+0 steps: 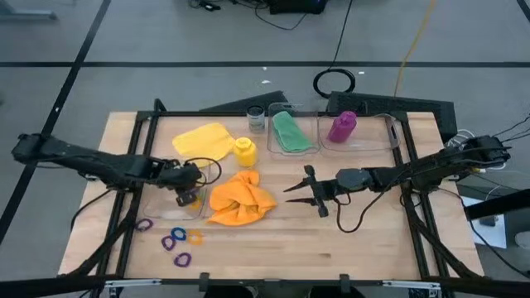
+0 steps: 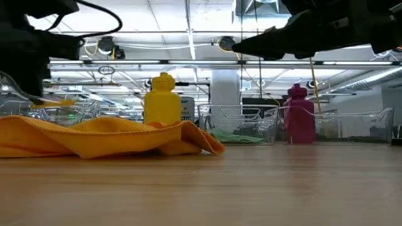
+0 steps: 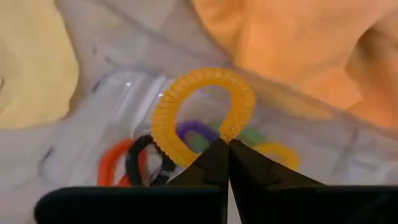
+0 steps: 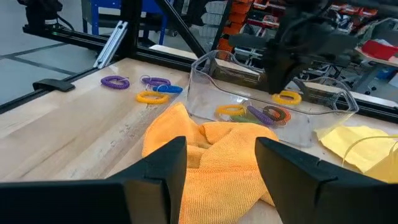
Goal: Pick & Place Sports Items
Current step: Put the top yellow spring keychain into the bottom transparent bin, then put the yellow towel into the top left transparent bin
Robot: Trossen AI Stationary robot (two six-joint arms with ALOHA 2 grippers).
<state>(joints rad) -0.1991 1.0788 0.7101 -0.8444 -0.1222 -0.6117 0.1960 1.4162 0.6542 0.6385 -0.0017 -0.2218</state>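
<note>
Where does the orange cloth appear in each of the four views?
High: orange cloth at table centre, below the yellow bottle.
Low: left half, in front of the yellow bottle.
Left wrist: upper right.
Right wrist: centre foreground.
Shared landmark: the clear box of rings beside it.

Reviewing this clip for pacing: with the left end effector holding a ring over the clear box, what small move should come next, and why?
Probably open the left end effector: it is shut on the yellow ring, which hangs above the clear box already holding other rings.
</note>
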